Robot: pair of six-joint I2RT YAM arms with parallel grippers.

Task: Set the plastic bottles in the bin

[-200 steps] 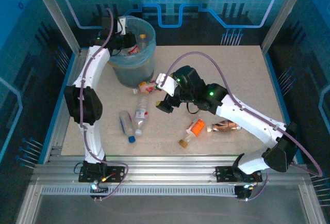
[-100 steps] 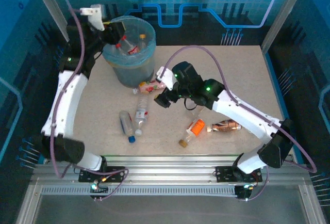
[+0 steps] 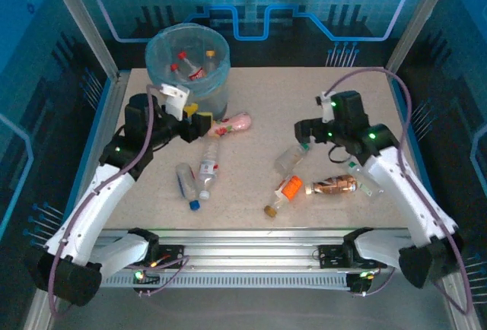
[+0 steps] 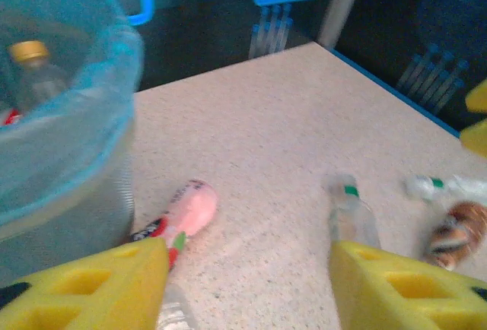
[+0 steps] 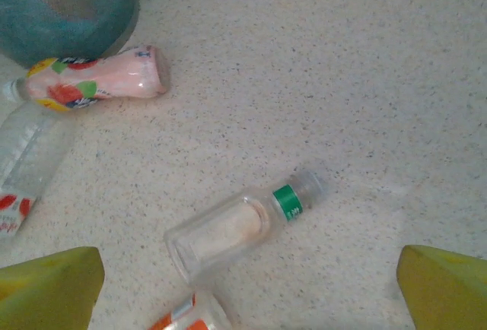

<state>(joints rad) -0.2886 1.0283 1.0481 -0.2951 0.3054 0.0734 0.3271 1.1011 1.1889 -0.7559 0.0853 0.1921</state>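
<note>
The pale-blue bin (image 3: pixel 161 87) stands at the back left with several bottles inside, one gold-capped (image 4: pixel 32 55). My left gripper (image 3: pixel 196 117) hovers open just in front of the bin (image 4: pixel 68 140), its yellow fingers (image 4: pixel 99 284) wide apart over bare table. A pink bottle (image 3: pixel 234 124) lies just beyond it (image 4: pixel 189 210). My right gripper (image 3: pixel 304 134) is open above a clear bottle with a green band (image 5: pixel 236 231), which lies at mid table (image 3: pixel 289 160). Nothing is between either pair of fingers.
On the table also lie a clear red-labelled bottle (image 3: pixel 208 164), a blue-capped bottle (image 3: pixel 186 184), an orange-labelled bottle (image 3: pixel 286 191) and a brown bottle (image 3: pixel 332 186). Blue frame walls ring the tabletop (image 3: pixel 319 94).
My left arm has swung from over the bin to just in front of it. My right arm has pulled back to the right, away from the pink bottle.
</note>
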